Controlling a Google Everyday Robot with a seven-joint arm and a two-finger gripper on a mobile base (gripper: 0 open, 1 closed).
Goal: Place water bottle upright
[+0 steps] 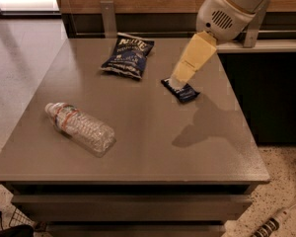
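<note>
The water bottle (80,127) lies on its side at the front left of the grey table (153,147), its white cap pointing to the back left and the red-and-white band near its shoulder. My gripper (180,80) hangs from the arm at the upper right, above the middle right of the table and over the small dark packet. It is well to the right of the bottle and touches nothing.
A dark blue chip bag (129,56) lies at the back middle of the table. A small dark blue packet (182,91) lies right of centre, partly under the gripper. A wooden wall with metal brackets (107,18) runs along the back. The table's right edge drops to speckled floor.
</note>
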